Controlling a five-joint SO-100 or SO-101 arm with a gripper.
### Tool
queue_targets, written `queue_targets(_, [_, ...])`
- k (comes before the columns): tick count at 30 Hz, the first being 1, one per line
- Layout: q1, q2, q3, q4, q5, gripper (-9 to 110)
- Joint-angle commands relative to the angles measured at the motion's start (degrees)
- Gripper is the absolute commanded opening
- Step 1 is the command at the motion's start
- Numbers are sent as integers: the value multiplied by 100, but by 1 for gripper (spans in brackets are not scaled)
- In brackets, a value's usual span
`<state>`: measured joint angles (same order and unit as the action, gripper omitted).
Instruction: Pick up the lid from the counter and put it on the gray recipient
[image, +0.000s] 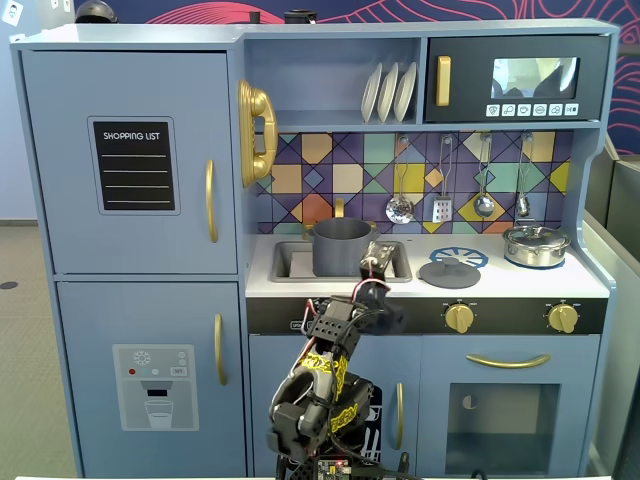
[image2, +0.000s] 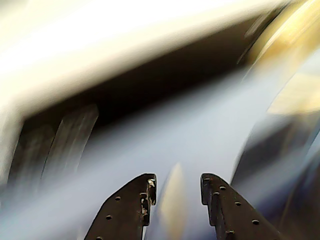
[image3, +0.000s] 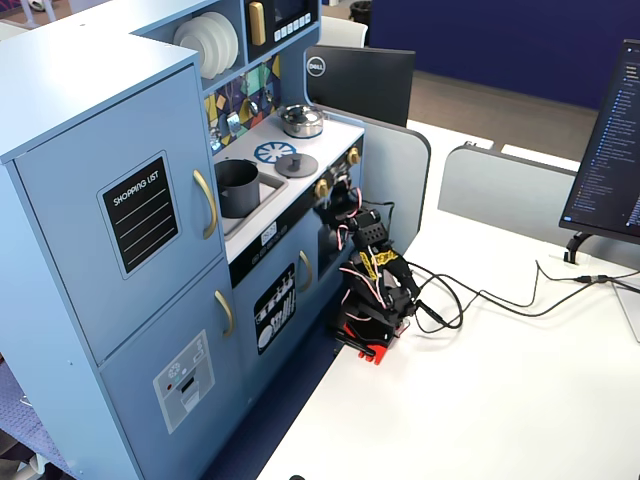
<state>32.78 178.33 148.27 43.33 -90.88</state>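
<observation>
On the counter (image: 590, 282), the lid (image: 449, 272) lies flat beside the sink, right of the gray pot (image: 341, 247) in the front fixed view. Spread and empty, the gripper (image2: 176, 187) hovers left of the lid, near the pot.

Dark-gray lid (image: 449, 272); dark-gray recipient (image: 341, 247); pale counter (image: 520, 281), blue burner print (image: 459, 256).

The arm (image: 322, 385) stands folded and reaching upward, its fingers (image2: 127, 210) parted with nothing between them.
</observation>
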Motion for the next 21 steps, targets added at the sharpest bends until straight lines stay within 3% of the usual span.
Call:
queue_targets(1, [404,-606,-70,-1652,88,0])
queue_targets(9, [615,-1644,105,-3621,193,24])
queue_targets(21, [378,-3472,-185,-5379,246,29])
